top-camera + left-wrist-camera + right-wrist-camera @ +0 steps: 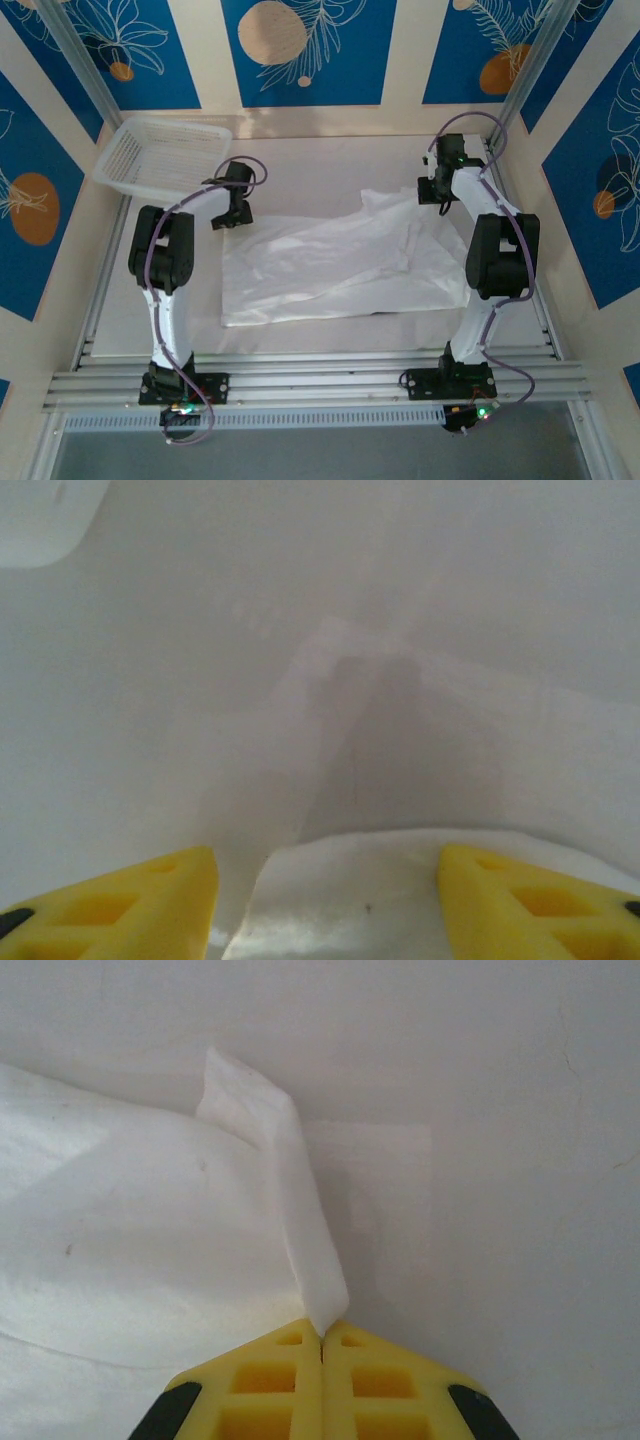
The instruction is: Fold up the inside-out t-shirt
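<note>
The inside-out t-shirt (340, 265) lies spread and wrinkled across the middle of the white table. My left gripper (230, 213) hovers at its far left corner. In the left wrist view this gripper (328, 865) is open, its yellow fingers (150, 900) wide apart, and a corner of the t-shirt (380, 890) lies between them, untouched. My right gripper (433, 192) is at the shirt's far right corner. In the right wrist view it (321, 1332) is shut on a thin fold (300, 1230) of the t-shirt (150, 1240), pulled up off the table.
A white mesh basket (160, 150) sits at the back left, just behind the left arm. Aluminium rails (320, 385) run along the near edge by the arm bases. Bare table (330, 165) lies behind the shirt.
</note>
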Available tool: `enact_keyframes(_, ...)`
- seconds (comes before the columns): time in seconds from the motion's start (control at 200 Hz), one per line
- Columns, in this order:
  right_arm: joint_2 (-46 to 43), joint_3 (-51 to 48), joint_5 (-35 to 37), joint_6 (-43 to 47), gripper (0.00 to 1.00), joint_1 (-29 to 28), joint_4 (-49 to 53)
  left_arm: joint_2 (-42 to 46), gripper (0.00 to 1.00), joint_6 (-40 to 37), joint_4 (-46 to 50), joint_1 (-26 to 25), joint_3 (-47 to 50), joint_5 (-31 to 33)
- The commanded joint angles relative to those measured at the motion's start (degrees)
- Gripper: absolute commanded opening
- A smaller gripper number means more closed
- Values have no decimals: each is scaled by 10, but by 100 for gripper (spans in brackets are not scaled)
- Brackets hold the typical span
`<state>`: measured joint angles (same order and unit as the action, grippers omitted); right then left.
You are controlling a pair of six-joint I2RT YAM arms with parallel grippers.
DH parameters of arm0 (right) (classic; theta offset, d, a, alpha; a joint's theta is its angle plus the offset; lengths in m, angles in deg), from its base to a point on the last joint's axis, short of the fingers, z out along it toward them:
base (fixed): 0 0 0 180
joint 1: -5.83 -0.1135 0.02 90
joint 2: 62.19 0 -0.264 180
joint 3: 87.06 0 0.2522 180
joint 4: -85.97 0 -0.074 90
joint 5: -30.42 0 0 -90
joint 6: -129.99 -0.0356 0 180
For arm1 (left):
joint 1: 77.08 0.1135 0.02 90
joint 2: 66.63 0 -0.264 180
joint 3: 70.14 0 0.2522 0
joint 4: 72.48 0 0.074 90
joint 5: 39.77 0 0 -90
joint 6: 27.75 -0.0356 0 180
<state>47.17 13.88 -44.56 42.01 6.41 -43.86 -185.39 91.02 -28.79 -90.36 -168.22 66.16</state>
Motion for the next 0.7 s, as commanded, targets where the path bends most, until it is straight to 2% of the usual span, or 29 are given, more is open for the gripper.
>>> enact_keyframes(0.0,2,-4,-5,2,0,-1,-1,-15,50,-9,-23,13,4,-45)
enact_keyframes(0.055,4,-5,-4,-1,0,1,-1,-17,40,-8,-25,16,9,-48)
enact_keyframes(0.165,6,-2,-5,-5,0,1,4,-3,8,1,-36,21,31,-59)
enact_keyframes(0.205,5,-3,-5,-6,0,0,3,10,0,3,-42,23,41,-60)
enact_keyframes(0.32,1,1,-17,-22,0,11,2,53,0,2,-44,26,56,-70)
enact_keyframes(0.41,-13,-8,-47,-47,0,41,-6,98,0,-1,-40,30,73,-64)
enact_keyframes(0.47,-23,-17,-41,-47,0,54,-13,132,0,2,-44,35,97,-61)
enact_keyframes(0.58,-21,-28,-47,-45,0,48,-22,170,0,4,-63,46,140,-81)
enact_keyframes(0.695,-4,-17,-62,-56,0,43,-7,179,0,-5,-65,47,144,-111)
